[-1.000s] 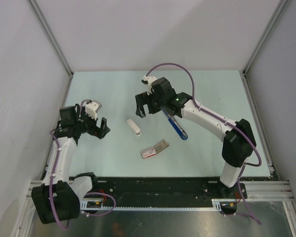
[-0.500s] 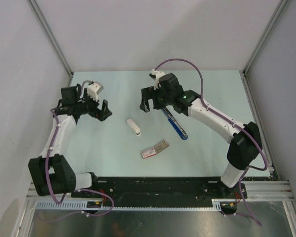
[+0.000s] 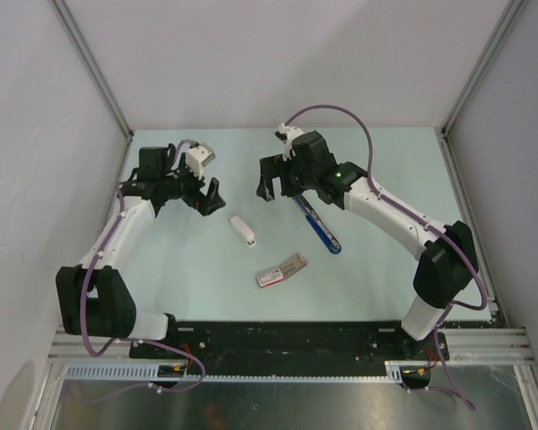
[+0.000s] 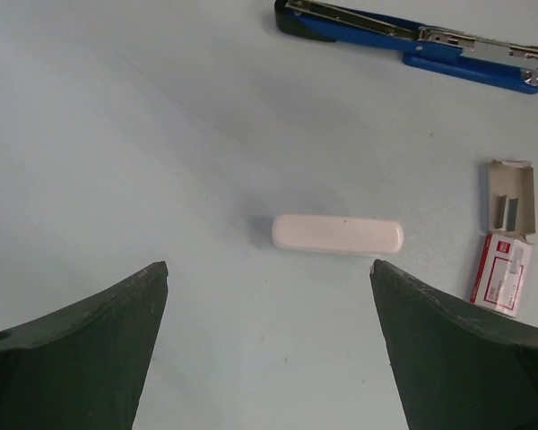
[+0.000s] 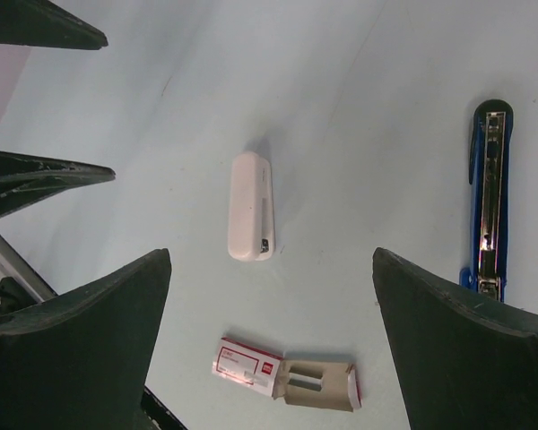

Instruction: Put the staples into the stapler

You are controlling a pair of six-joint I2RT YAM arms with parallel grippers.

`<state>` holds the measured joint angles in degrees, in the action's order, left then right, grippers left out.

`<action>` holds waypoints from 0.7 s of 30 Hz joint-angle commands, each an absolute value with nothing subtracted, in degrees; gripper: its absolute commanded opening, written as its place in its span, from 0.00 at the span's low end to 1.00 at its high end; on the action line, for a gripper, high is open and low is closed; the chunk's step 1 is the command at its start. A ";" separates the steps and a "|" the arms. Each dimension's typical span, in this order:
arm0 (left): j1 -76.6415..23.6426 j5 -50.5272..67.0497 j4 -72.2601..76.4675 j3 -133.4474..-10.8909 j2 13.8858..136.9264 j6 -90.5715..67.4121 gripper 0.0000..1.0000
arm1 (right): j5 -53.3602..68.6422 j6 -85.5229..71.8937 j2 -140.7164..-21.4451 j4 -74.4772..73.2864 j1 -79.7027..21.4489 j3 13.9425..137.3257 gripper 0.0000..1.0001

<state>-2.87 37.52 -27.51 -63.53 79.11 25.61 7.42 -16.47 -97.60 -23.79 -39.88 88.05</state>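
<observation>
The stapler [image 3: 318, 224] lies opened out flat on the pale table, blue with a black end and its silvery rail facing up; it also shows in the left wrist view [image 4: 412, 34] and the right wrist view [image 5: 489, 202]. The pink-and-white box [image 3: 271, 277] lies nearer the arms with its tray slid out, and the staples [image 4: 507, 211] sit silvery in that tray [image 5: 316, 385]. My left gripper [image 3: 209, 199] [image 4: 269, 269] hovers open to the left of everything. My right gripper [image 3: 269, 184] [image 5: 271, 255] hangs open above the table beside the stapler's far end. Neither holds anything.
A small white oblong item [image 3: 243, 231] lies between the two grippers, just ahead of the left fingertips [image 4: 337, 235] and ahead of the right gripper [image 5: 249, 206]. Grey walls and metal frame posts [image 3: 99, 85] bound the table on three sides.
The left arm has reached farther out and swung right, toward the white item. The right gripper shifted slightly back and right early on, then held. Both stayed open.
</observation>
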 commanded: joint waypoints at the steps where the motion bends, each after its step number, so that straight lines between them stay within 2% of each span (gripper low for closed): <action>1: -5.14 37.16 -25.92 -66.34 80.21 24.05 0.99 | 6.82 -16.21 -94.51 -23.00 -39.38 88.13 0.99; 8: -8.43 36.10 -25.55 -68.95 82.33 23.85 0.99 | 2.03 -12.04 -97.00 -22.03 -40.85 87.68 0.99; 21: -13.79 36.51 -24.71 -80.43 94.10 18.96 0.99 | 4.32 6.05 -96.67 -21.19 -31.02 82.09 0.99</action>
